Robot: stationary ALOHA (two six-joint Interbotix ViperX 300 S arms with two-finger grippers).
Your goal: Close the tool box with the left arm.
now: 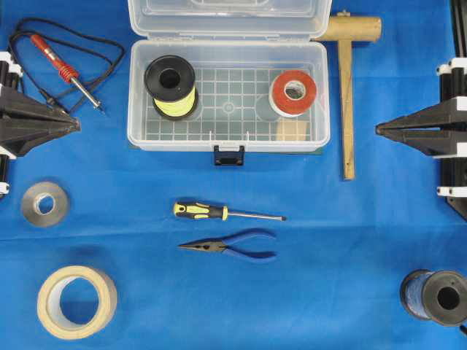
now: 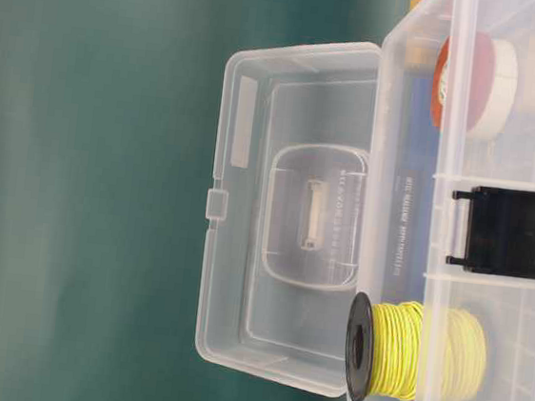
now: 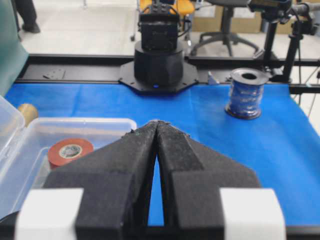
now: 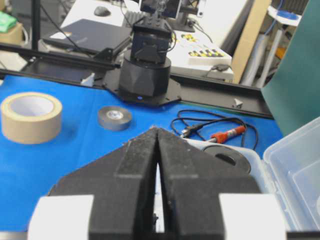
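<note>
The clear plastic tool box stands open at the back middle of the blue cloth, its lid tipped up behind it and its black latch at the front. The table-level view shows the lid raised. Inside are a yellow wire spool and a red tape roll. My left gripper is shut and empty, left of the box and apart from it; its tips touch. My right gripper is shut and empty, right of the box; its tips touch.
A soldering iron lies at the back left and a wooden mallet right of the box. A screwdriver and pliers lie in front. Grey tape, masking tape and a blue wire spool sit near the front corners.
</note>
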